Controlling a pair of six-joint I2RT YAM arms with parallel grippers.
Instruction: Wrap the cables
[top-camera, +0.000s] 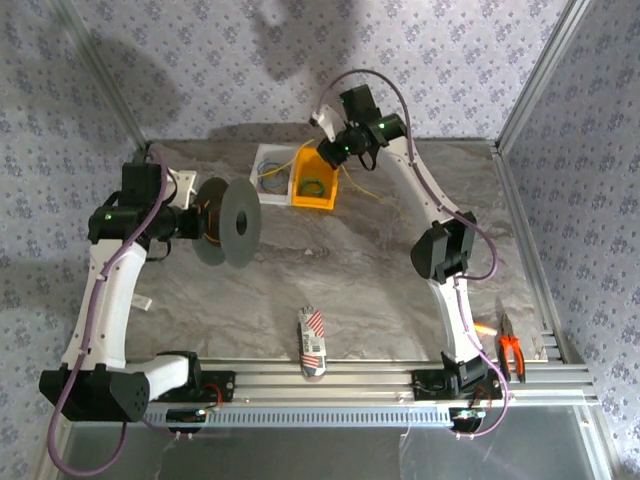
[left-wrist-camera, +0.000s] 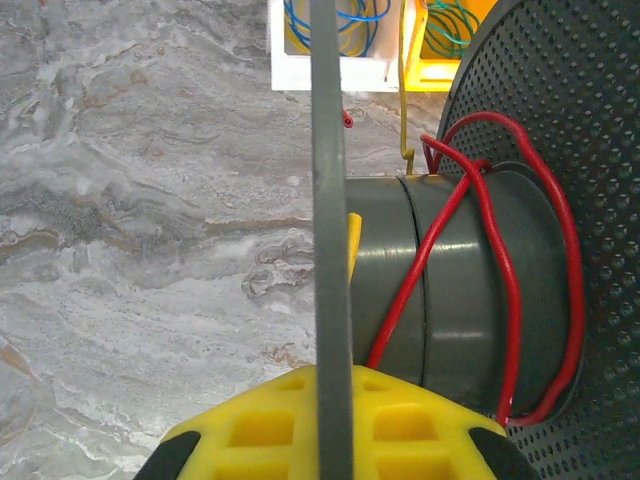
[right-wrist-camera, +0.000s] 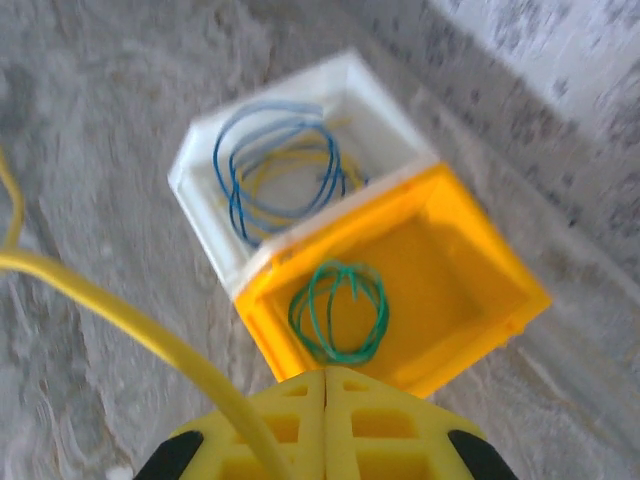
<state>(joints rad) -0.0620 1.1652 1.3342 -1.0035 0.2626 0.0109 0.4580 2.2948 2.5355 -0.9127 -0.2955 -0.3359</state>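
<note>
My left gripper (left-wrist-camera: 333, 385) is shut on the thin grey flange (left-wrist-camera: 328, 190) of the black spool (top-camera: 232, 222), held on edge above the table's left side. Red wire (left-wrist-camera: 500, 270) is looped round the spool's core (left-wrist-camera: 460, 300). The yellow cable (left-wrist-camera: 404, 90) ends over the white bin, short of the spool. My right gripper (top-camera: 335, 150) hovers over the bins at the back, its jaws pressed together. In the right wrist view the yellow cable (right-wrist-camera: 130, 320) sweeps in from the left and crosses over the left finger of that gripper (right-wrist-camera: 326, 375); a pinch does not show.
A yellow bin (right-wrist-camera: 480, 290) holds a green wire coil (right-wrist-camera: 340, 310). The white bin (right-wrist-camera: 200, 165) beside it holds blue and yellow coils (right-wrist-camera: 275, 170). Orange pliers (top-camera: 511, 345) lie at the right front, and a striped packet (top-camera: 312, 340) lies by the front rail.
</note>
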